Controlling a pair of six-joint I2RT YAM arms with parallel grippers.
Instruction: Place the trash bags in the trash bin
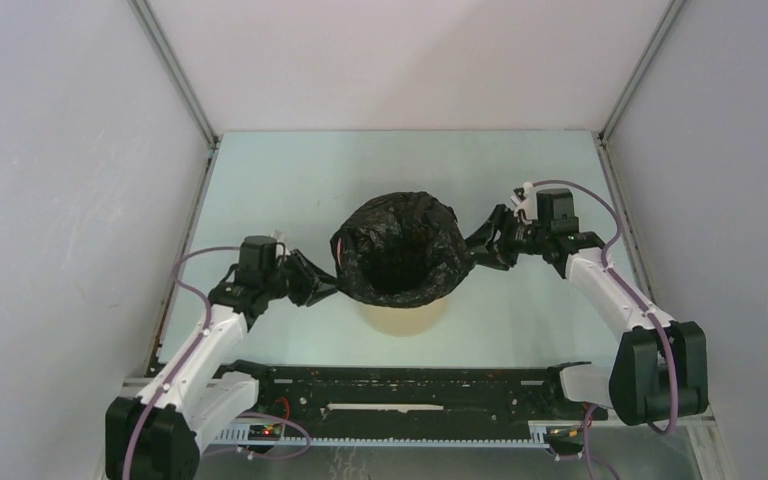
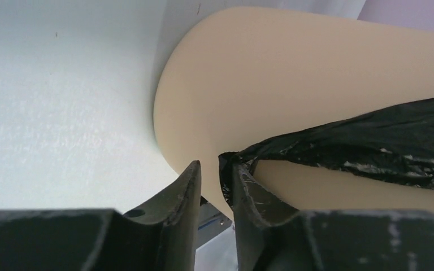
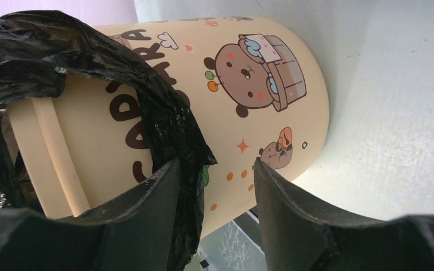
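Observation:
A cream trash bin (image 1: 406, 320) with cartoon animals stands mid-table. The glossy black trash bag (image 1: 397, 245) lines it, spread wide over the rim. My left gripper (image 1: 322, 288) is at the bin's left side, my right gripper (image 1: 480, 252) at its right side. In the left wrist view the bag (image 2: 373, 141) hangs down the bin (image 2: 294, 73). Its corner lies against the right finger of the left gripper (image 2: 215, 166), whose jaws stand narrowly apart. In the right wrist view the bag (image 3: 45, 51) drapes the bin (image 3: 248, 73). A flap rests on the left finger of the right gripper (image 3: 215, 164), which is open wide.
Pale walls with metal corner posts (image 1: 178, 75) enclose the light green table (image 1: 290, 185) on three sides. A black rail (image 1: 400, 390) runs along the near edge between the arm bases.

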